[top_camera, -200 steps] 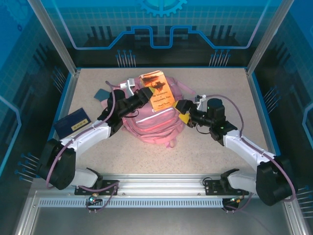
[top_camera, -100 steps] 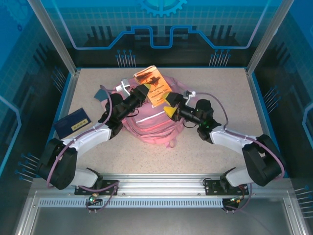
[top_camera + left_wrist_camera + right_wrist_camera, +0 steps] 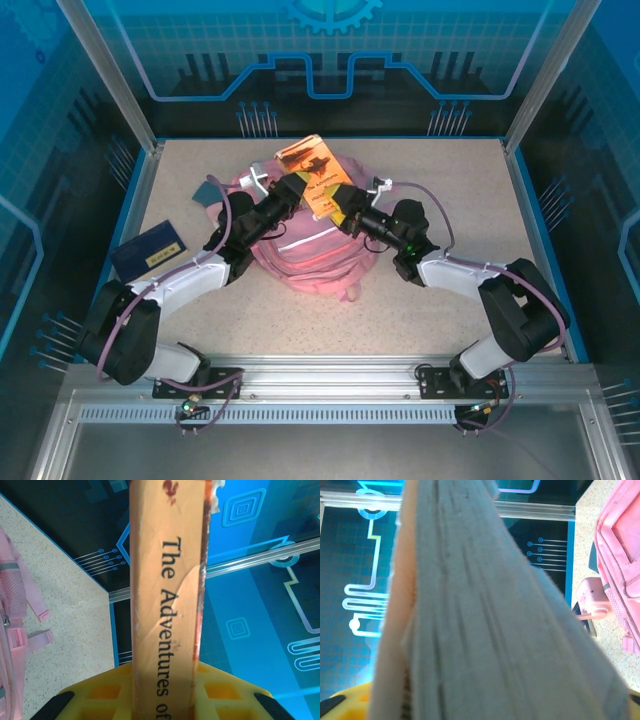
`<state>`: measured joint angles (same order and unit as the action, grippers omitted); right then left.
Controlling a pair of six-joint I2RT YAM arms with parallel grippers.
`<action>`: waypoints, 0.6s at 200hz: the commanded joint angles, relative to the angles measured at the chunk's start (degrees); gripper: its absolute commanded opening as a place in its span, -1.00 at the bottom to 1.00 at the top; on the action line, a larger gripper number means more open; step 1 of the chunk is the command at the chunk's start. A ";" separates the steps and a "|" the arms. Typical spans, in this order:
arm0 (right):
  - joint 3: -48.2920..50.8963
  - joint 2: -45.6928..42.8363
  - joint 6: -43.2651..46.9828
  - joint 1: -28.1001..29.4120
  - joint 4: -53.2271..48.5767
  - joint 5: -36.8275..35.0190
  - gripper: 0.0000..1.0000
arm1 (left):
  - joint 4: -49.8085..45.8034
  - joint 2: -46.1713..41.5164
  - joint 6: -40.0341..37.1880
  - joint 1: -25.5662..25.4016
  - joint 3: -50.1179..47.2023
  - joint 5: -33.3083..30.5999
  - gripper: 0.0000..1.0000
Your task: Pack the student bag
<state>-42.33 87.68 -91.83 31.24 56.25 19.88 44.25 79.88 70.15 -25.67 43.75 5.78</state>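
Shifted over the last second: right arm folded inward, right hand [image 3: 342, 208] brought from beside the student bag [image 3: 310, 255] up to the lower right edge of the orange book [image 3: 310, 165], its fingers drawn closer together; book moved slightly left and away.

From above: pink student bag lying in the middle of the speckled table [image 3: 450, 180]. Orange book raised over the bag's far half, tilted. Left hand [image 3: 293, 186] clamped on the book's lower left edge. Right hand at the opposite edge, partly closed; cannot tell whether gripping or only touching. Dark blue book [image 3: 148, 250] flat on the table to the left, well apart from the bag.

From the left wrist: orange book [image 3: 167, 605] spine-on and upright, pinched between the yellow pads of the left hand [image 3: 165, 697], with "The Adventures of" running along the spine. Pink edge and strap of the student bag [image 3: 10, 600] at far left, on the table [image 3: 65, 590].

From the right wrist: grey page edges of the orange book [image 3: 485, 620] very close, standing between the yellow tips of the right hand [image 3: 485, 702]; contact unclear. Corner of the student bag [image 3: 620, 545] at right, resting on the table [image 3: 582, 555].
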 commanded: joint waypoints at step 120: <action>1.21 -9.90 15.90 -3.93 -15.06 4.61 -0.86 | -32.93 -13.65 -19.67 0.27 1.11 -0.71 0.76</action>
<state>-41.93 83.55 -84.66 29.47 47.07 22.00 28.36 70.59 61.76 -25.65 43.00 5.80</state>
